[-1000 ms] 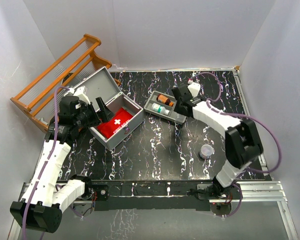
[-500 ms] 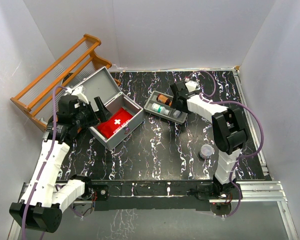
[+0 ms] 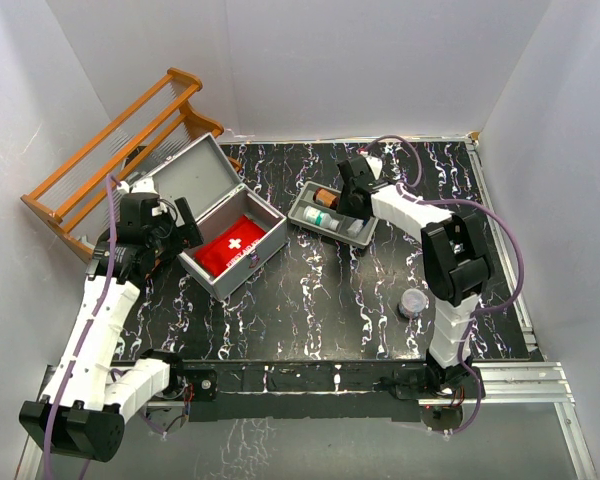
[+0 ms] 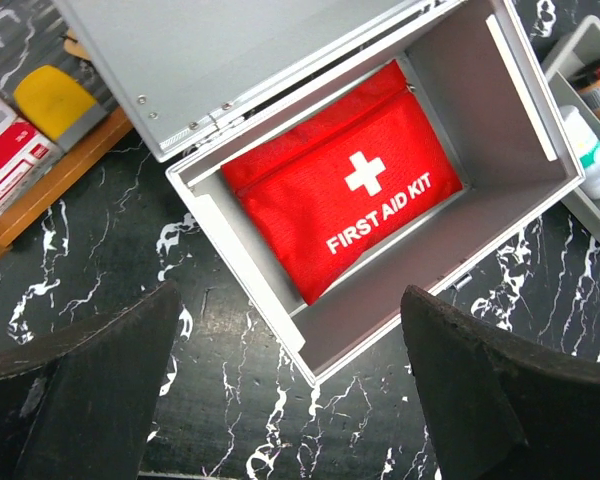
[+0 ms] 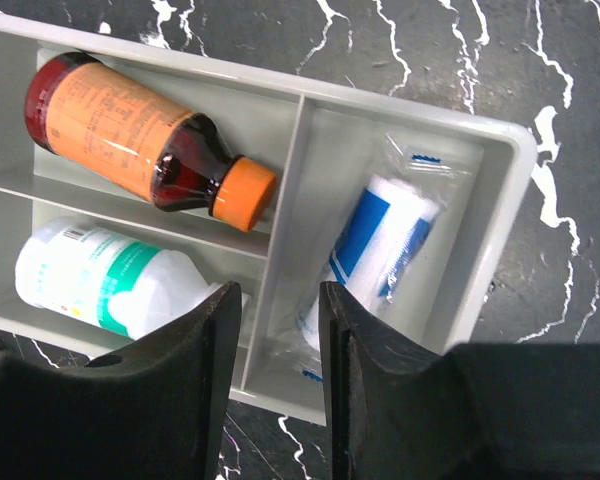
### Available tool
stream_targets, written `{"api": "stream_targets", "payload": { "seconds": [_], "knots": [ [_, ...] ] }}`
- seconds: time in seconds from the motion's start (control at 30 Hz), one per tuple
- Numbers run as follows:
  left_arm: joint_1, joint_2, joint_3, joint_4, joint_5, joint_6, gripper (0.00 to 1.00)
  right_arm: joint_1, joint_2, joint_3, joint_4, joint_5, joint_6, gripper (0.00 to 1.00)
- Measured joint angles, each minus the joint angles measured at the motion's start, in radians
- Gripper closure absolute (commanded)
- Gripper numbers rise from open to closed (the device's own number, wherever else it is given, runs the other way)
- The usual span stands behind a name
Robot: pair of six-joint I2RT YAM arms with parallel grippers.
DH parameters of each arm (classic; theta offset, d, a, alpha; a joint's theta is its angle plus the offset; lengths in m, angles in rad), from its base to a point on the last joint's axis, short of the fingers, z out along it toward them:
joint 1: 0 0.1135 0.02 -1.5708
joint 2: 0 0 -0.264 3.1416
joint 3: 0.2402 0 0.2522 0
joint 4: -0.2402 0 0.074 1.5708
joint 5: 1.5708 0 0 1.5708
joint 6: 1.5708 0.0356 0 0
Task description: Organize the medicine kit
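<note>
The medicine kit point(image 3: 242, 262), a grey metal case, stands open at the left of the table with its lid point(image 3: 185, 172) tilted back. A red FIRST AID KIT pouch point(image 4: 340, 190) lies inside it. My left gripper point(image 3: 183, 222) is open wide and empty, just left of the case; in its wrist view point(image 4: 290, 330) it hangs over the case's near corner. My right gripper point(image 3: 351, 197) hovers over the grey tray point(image 5: 510, 180). Its jaws point(image 5: 275, 310) stand a narrow gap apart, straddling the tray's divider wall without touching it.
The tray holds a brown bottle with an orange cap point(image 5: 130, 120), a white bottle with a green label point(image 5: 110, 285) and a wrapped blue-and-white bandage roll point(image 5: 390, 240). A wooden rack point(image 3: 120, 150) stands at the back left. A small round container point(image 3: 413, 302) sits at the right.
My left gripper has drawn back to the left, off the open case. My right gripper has shifted left over the tray and its arm has folded in.
</note>
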Motion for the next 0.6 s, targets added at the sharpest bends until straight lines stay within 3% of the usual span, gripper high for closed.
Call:
{"api": "stream_targets", "payload": {
  "seconds": [0.4, 0.6],
  "knots": [
    [0.0, 0.03, 0.002, -0.024, -0.108, -0.021, 0.13, 0.005, 0.112, 0.053, -0.001, -0.028, -0.018, 0.81],
    [0.0, 0.06, 0.002, -0.025, -0.118, -0.026, 0.16, 0.013, 0.151, 0.087, -0.018, -0.015, -0.034, 0.98]
  ]
}}
